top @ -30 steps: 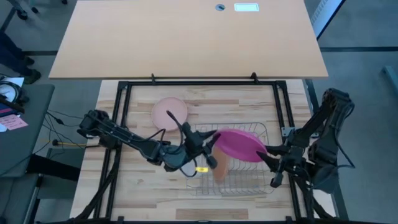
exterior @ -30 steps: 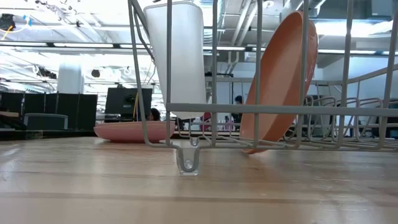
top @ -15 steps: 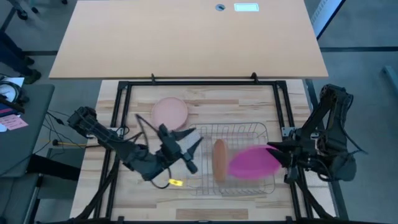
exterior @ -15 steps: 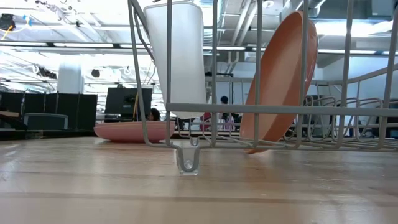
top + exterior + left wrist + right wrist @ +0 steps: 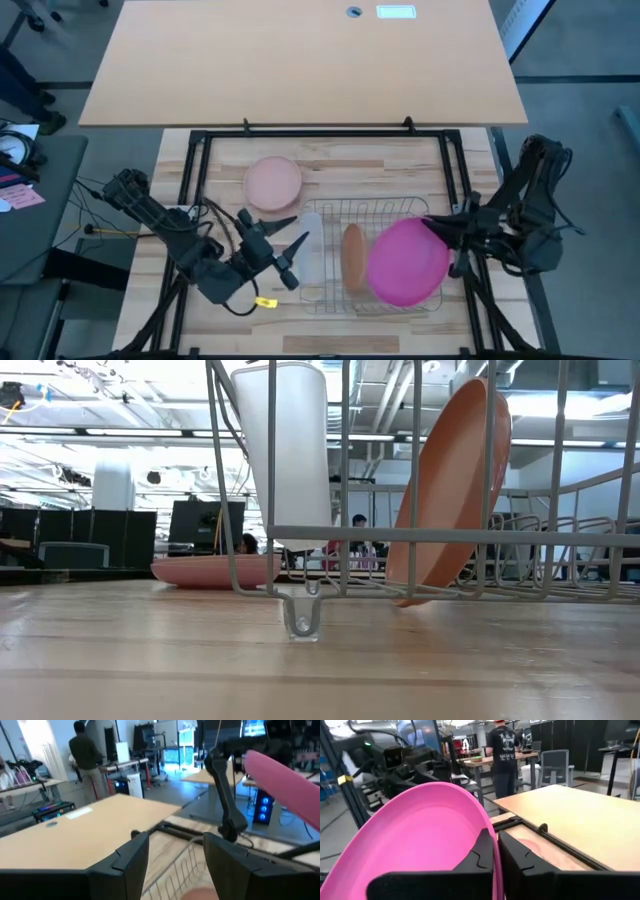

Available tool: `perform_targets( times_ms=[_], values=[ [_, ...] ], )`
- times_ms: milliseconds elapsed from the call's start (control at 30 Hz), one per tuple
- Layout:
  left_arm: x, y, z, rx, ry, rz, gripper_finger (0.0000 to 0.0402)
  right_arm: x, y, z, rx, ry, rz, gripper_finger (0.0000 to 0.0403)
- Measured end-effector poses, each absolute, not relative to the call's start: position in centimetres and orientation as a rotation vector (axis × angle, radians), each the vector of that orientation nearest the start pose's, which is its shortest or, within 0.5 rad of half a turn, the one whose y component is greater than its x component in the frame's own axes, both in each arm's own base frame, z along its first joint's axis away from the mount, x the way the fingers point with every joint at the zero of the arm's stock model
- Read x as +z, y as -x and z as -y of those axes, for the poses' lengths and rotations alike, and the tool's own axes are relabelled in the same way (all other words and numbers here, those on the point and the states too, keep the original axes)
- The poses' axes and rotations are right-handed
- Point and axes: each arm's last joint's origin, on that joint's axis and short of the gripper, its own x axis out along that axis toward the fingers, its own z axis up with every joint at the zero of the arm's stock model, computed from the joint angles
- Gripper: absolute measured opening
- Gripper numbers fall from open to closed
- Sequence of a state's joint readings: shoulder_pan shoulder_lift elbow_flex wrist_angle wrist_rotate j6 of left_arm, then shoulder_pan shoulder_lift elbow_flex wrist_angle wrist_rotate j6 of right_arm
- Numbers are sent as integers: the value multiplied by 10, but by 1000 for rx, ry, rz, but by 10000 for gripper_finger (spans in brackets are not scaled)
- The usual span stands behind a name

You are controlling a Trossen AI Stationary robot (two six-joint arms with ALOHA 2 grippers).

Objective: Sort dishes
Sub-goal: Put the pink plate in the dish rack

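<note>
Magenta plate (image 5: 407,263) is over the rack's (image 5: 385,212) right half, pinched by its rim in the right gripper (image 5: 437,231), fingers clamped tight on the edge — an edge hold so it can drop upright into a slot. Orange plate (image 5: 353,257) already stands in one. Pale pink plate (image 5: 273,182) lies flat on the desk (image 5: 330,160), unsorted. Left gripper (image 5: 285,258) is beside the rack, partly open, empty.

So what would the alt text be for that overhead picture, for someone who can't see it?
Seen from above, the right gripper holds a magenta plate by its rim over a wire rack where an orange plate stands on edge. The left gripper hangs open beside the rack; a pale pink plate lies on the table.
</note>
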State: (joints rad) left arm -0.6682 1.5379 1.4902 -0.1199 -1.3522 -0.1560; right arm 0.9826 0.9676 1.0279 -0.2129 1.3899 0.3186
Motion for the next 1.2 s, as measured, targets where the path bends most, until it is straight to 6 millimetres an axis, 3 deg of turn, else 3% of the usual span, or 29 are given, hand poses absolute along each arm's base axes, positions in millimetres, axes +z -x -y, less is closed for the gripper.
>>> perform_targets(
  times_ms=[233, 400, 600, 767, 933, 1200],
  values=[
    [384, -279, 182, 532, 71, -145, 182, 378, -142, -123, -412, -181, -35, 9],
    [374, -273, 183, 525, 82, -209, 182, 379, -150, -114, -423, -184, -53, 8],
    [366, -266, 184, 532, 102, -247, 182, 414, -154, -102, -444, -145, -109, 8],
    [362, -264, 181, 554, 115, -268, 182, 437, -157, -90, -455, -156, -315, 8],
    [359, -261, 180, 568, 120, -282, 182, 428, -157, -80, -632, -238, -624, 8],
    [359, -262, 179, 573, 113, -281, 182, 413, -178, -82, -657, -309, -754, 7]
  ],
)
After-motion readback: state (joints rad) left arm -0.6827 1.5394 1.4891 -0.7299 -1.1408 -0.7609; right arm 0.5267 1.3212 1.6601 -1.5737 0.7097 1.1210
